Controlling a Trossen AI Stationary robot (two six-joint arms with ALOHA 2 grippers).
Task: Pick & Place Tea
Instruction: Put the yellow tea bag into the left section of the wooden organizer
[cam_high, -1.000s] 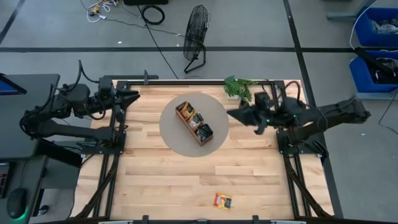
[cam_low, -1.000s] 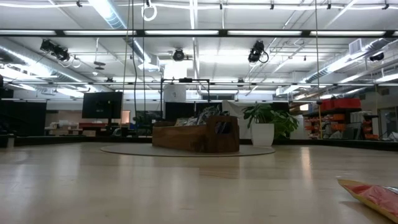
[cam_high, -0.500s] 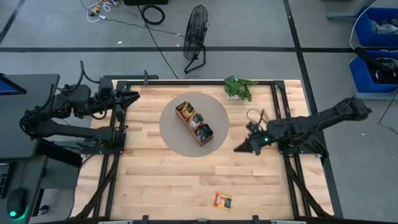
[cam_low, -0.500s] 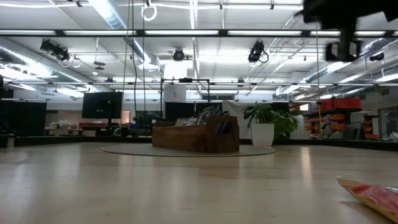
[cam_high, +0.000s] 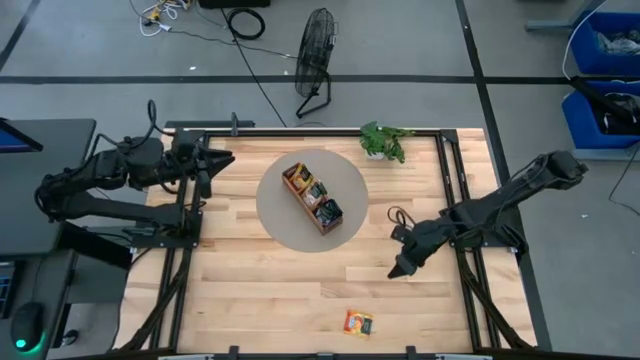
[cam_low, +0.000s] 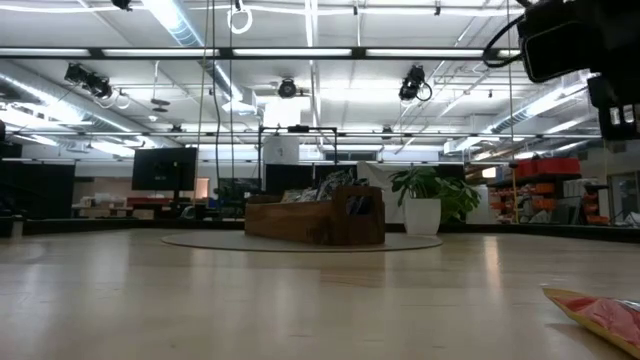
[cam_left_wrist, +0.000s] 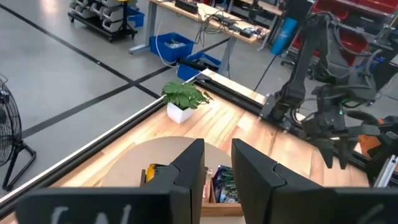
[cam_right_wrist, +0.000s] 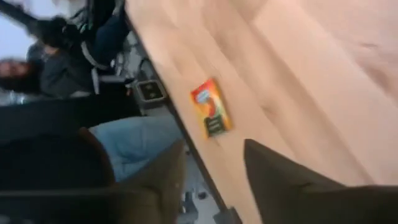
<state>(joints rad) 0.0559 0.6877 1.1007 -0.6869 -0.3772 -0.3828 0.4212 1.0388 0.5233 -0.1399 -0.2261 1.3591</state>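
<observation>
One orange-yellow tea sachet (cam_high: 358, 322) lies flat on the wood table near its near edge; it also shows in the low view (cam_low: 600, 310) and the right wrist view (cam_right_wrist: 211, 115). More sachets stand in the brown wooden tray (cam_high: 312, 198) on a round grey mat. My right gripper (cam_high: 397, 270) is open and empty, above the table, slanting down toward the near edge, a short way on the far side of the loose sachet (cam_right_wrist: 212, 146). My left gripper (cam_high: 225, 157) is open and empty at the table's far left, pointing toward the tray (cam_left_wrist: 217, 146).
A small green plant (cam_high: 383, 141) in a white pot stands at the far edge, right of the tray. The grey mat (cam_high: 280, 215) lies under the tray. A seated person (cam_right_wrist: 56, 74) shows beyond the table's near edge. Bare wood lies between the tray and the loose sachet.
My right gripper has swung from beside the plant at the far right toward the table's near edge and down toward the loose sachet, tipping its fingers downward. My left gripper has crept a little toward the tray. The sachet and the tray have stayed where they were.
</observation>
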